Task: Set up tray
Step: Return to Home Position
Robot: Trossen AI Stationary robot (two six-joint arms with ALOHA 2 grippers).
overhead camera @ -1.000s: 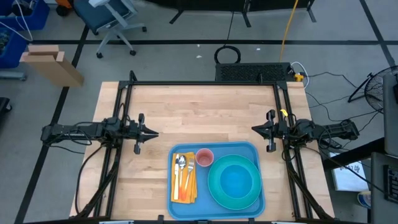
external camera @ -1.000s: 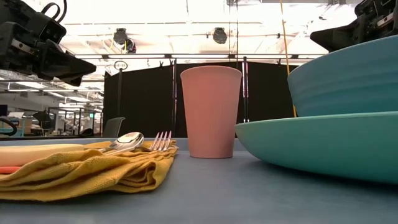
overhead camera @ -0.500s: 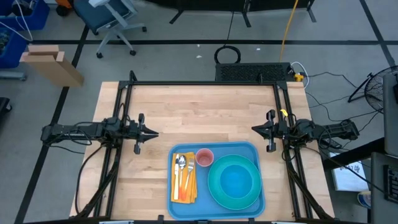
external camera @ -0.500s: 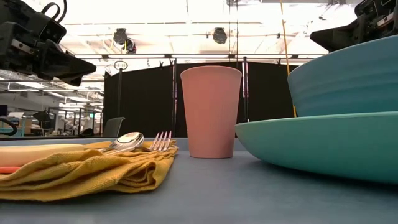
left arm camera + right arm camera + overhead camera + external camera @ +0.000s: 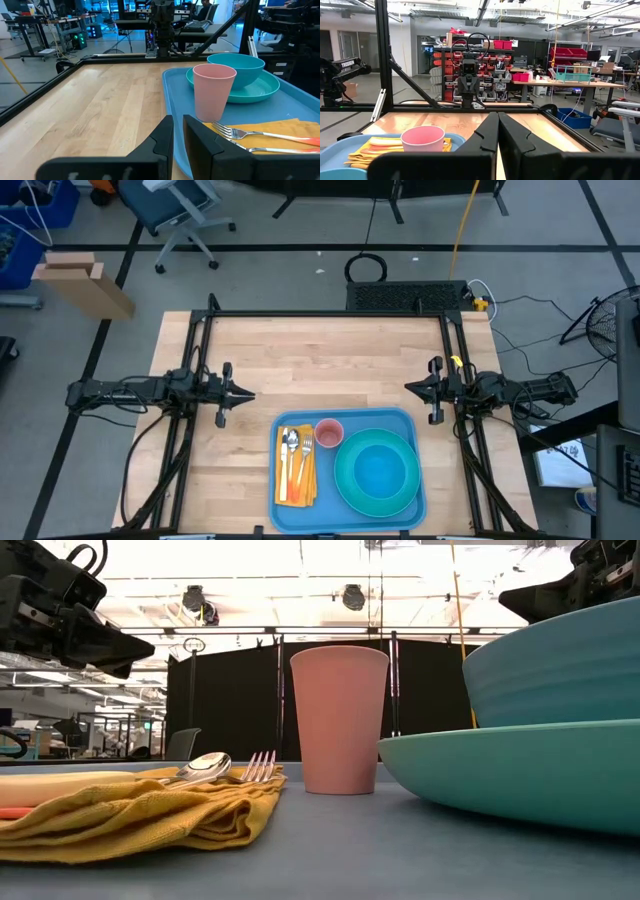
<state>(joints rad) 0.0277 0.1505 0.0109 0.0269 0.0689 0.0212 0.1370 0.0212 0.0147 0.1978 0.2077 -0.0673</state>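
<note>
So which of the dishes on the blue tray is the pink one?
The small pink plastic cup. It stands upright between the yellow cloth napkin with the cutlery and the round teal plate; the teal bowl and plate are both blue-green.

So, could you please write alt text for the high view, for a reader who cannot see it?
A blue tray on a wooden table holds a teal bowl on a plate, a pink cup and cutlery on a yellow napkin. The left gripper and right gripper wait at the sides, the left slightly open, the right shut.
</note>
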